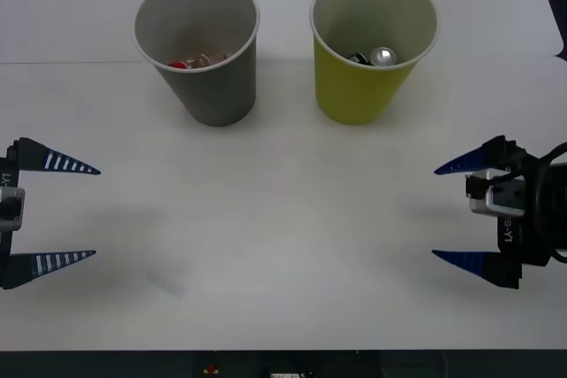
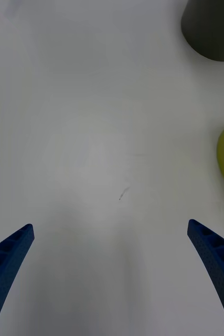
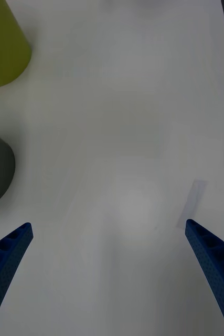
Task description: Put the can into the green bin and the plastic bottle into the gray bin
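Gray bin (image 1: 197,46), tapered, pale-rimmed, red-capped plastic bottle (image 1: 199,61) inside, beyond left gripper (image 1: 96,213), green bin (image 1: 373,46) holding shiny-topped can (image 1: 384,57), beyond right gripper (image 1: 434,212), both wide open, empty, white table (image 1: 283,245).

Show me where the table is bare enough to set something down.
The widest bare stretch of the table runs between the left hand and the right hand, both open, in front of the bins. A narrower gap lies between the gray bin and the green bin. The bins themselves are occupied: plastic bottle and can.
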Controlling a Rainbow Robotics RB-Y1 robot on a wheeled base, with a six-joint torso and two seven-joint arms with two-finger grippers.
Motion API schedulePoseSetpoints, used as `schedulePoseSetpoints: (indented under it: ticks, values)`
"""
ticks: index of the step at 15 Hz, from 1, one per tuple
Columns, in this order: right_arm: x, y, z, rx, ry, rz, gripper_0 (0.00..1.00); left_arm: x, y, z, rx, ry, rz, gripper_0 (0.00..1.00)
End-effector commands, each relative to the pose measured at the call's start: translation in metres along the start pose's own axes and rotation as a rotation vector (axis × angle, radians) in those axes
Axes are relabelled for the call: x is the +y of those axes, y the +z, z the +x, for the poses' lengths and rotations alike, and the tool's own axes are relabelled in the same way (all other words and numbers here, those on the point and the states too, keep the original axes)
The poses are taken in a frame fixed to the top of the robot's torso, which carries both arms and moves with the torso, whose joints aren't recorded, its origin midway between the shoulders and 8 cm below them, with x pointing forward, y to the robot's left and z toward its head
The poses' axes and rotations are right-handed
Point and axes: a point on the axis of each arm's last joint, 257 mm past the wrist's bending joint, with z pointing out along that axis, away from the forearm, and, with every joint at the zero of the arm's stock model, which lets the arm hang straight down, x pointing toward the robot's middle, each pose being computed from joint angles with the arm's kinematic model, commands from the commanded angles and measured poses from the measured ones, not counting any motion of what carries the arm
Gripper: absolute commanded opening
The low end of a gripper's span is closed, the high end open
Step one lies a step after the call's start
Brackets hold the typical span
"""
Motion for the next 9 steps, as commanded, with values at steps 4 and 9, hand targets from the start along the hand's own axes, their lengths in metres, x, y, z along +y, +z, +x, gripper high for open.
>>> schedulePoseSetpoints:
  ticks: [4, 9]
  values:
    - [0.0062, -0.0041, 0.0042, 0.019, -0.002, -0.030, 1.00, 0.0000, 0.0000, 0.0000, 0.000, 0.000, 0.000, 1.00]
    - [0.0085, -0.0060, 0.0041, 0.021, -0.006, -0.044, 1.00, 0.0000, 0.0000, 0.0000, 0.000, 0.000, 0.000, 1.00]
